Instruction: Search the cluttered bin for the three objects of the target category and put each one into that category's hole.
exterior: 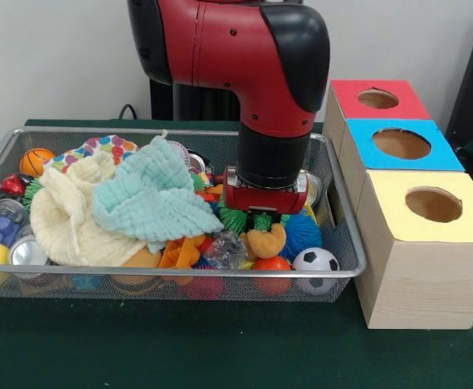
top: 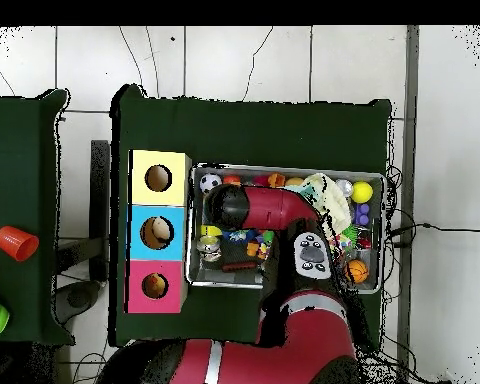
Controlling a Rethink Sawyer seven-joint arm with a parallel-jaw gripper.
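Observation:
A wire mesh bin (exterior: 180, 274) holds a heap of toys and cloths. My gripper (exterior: 262, 220) hangs under the red wrist, low in the bin's right part. It sits among a green spiky toy (exterior: 235, 219), an orange plush (exterior: 266, 241) and a blue spiky ball (exterior: 301, 235). The toys crowd round its tip and hide how it stands. A soccer ball (exterior: 315, 260) and an orange ball (exterior: 271, 264) lie by the front rim. In the overhead view the arm (top: 254, 207) covers the gripper inside the bin (top: 284, 167).
Three boxes with round holes line the bin's right side: red (exterior: 378, 99), blue (exterior: 401, 144), yellow (exterior: 432, 204). An aqua cloth (exterior: 151, 194) and a cream cloth (exterior: 66, 215) cover the bin's left half. A basketball (exterior: 36, 160) lies at the left. An orange cup (top: 16, 242) lies on another table.

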